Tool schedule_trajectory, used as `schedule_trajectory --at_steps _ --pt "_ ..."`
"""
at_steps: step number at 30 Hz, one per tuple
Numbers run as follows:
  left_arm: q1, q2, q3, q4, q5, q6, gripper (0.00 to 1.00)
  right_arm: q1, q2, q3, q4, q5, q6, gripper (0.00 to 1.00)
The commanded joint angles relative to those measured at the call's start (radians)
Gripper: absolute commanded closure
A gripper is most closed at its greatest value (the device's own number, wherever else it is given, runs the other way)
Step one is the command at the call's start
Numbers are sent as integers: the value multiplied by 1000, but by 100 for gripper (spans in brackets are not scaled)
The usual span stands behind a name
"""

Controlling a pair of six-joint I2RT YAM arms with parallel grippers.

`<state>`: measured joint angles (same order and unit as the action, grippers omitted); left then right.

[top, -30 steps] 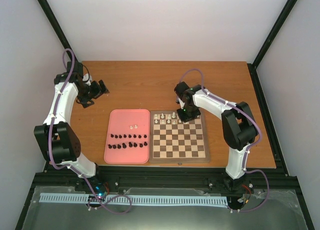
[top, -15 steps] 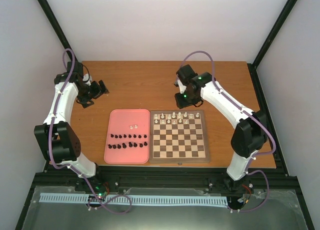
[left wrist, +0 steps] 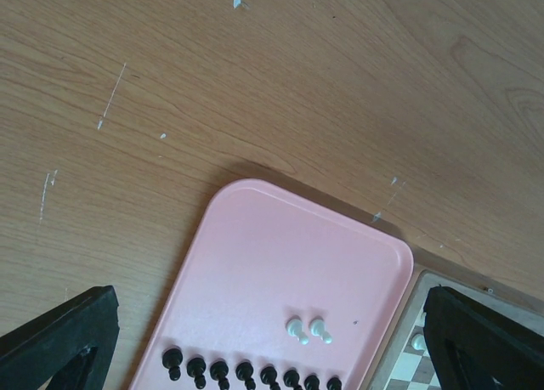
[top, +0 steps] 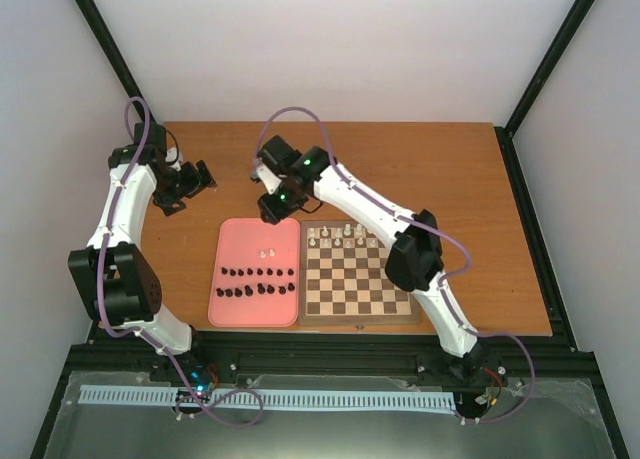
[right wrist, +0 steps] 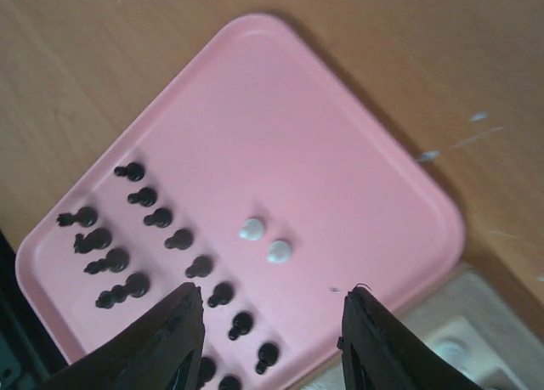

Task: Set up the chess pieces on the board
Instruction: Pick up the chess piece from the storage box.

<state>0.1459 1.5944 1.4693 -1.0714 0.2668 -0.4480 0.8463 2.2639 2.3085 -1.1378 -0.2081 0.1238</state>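
Your right gripper [right wrist: 272, 295] hangs over the pink tray [right wrist: 340, 152] with its fingers [right wrist: 174, 335] parted and nothing between them, so it grips no piece. In its wrist view the white pair [right wrist: 265, 240] sits just ahead of the fingertips, in line with the gap. The two pieces are side by side, close together but not touching. The black pieces [right wrist: 127, 237] stand on the same tray in two slanting rows. The nearer row runs from ahead of the finger on the left of that view down into the gap between the two fingers. The second row lies further out past that same finger. A corner of the board [right wrist: 501, 339] shows just outside the finger on the right of that view, too blurred to read.

From above, this gripper is over the far edge of the tray, and the board lies flush beside the tray's right side. The placed white pieces [top: 345, 234] line the board's two far rows, and the rest of its squares are bare.

Your left gripper [left wrist: 270, 292] is spread wide and empty, over the bare table [top: 440, 169] and well apart from the tray. In its wrist view the tray's far edge lies ahead of the gap. The white pair sits between the fingers, slightly nearer the one on the right of that view. A row of black pieces runs along the bottom edge.
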Motion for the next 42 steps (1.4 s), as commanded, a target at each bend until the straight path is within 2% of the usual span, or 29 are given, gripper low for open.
schedule_trajectory --at_steps 1,9,17,39,42 --pt "0 -20 41 -9 -3 5 0 16 78 42 -47 -84 -20 54" --pt "-1 -25 27 -6 -1 8 0 80 160 22 -35 -65 -82 55" --pt "-1 -24 29 -7 1 9 0 81 226 -1 -31 -28 -79 58" --pt "0 -24 24 -10 3 12 0 73 306 21 -10 -47 -70 66" --pt "-1 -22 24 -11 4 12 0 71 307 24 -7 -44 -67 70"
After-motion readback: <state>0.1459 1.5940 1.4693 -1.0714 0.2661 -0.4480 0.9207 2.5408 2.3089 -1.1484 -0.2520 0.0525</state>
